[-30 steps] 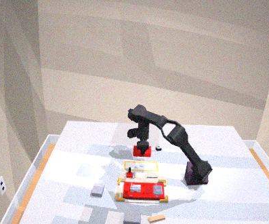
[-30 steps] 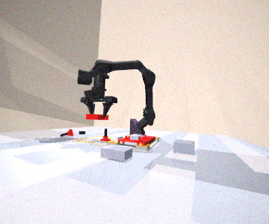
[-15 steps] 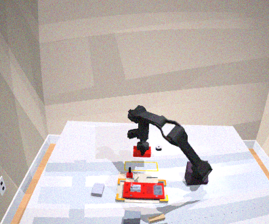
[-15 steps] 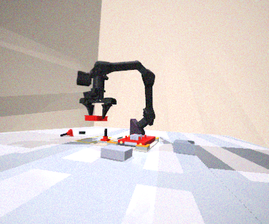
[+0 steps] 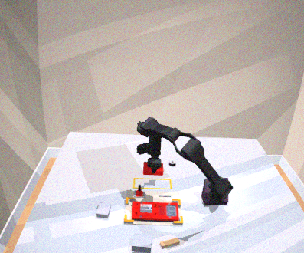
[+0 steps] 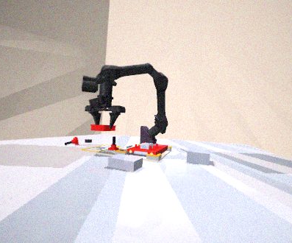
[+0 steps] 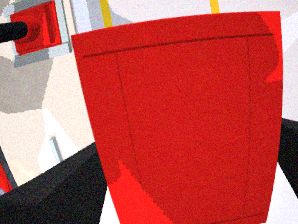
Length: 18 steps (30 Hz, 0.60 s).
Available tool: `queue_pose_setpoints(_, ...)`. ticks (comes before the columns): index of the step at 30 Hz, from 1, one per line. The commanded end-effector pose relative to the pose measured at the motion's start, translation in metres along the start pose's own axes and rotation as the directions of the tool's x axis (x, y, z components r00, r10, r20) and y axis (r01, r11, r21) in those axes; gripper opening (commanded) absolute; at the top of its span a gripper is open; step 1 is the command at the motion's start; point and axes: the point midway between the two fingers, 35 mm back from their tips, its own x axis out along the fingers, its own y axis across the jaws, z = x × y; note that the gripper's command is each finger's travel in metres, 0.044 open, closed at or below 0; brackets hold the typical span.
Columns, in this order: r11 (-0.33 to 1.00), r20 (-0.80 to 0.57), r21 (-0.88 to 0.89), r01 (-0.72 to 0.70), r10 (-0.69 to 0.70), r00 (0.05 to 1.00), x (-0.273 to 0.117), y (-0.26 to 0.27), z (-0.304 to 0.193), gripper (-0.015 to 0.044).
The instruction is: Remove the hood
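Note:
The red hood [image 5: 160,171] [image 6: 102,128] [image 7: 185,100] is a flat slab held level between the fingertips, in the air above the table. My gripper [image 5: 154,169] [image 6: 104,126] [image 7: 189,139] is shut on it, with a black finger at each side. The marked area is a yellow outline [image 5: 171,184] on the table; the hood appears just beyond it in the top view. Two yellow lines [image 7: 106,12] [image 7: 215,6] show past the hood in the wrist view. The red toy car [image 5: 161,216] [image 6: 157,149] lies between yellow corner brackets, its hood off.
A red piece with a black peg [image 5: 139,193] [image 6: 113,146] [image 7: 50,22] stands between car and outline. Another red piece [image 6: 75,141] and a small dark disc [image 5: 172,163] [image 6: 88,141] lie farther back. Grey blocks [image 5: 103,210] [image 5: 142,244] and a wooden block [image 5: 170,242] lie around the car.

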Motion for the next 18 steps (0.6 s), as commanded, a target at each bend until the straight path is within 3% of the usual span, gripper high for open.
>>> queue_pose_setpoints(1,1.0,0.006,0.006,-0.002,0.002,1.0,0.002,-0.001,0.001,0.0)
queue_pose_setpoints(18,1.0,0.007,0.006,-0.002,0.002,1.0,0.015,-0.001,0.001,0.0)
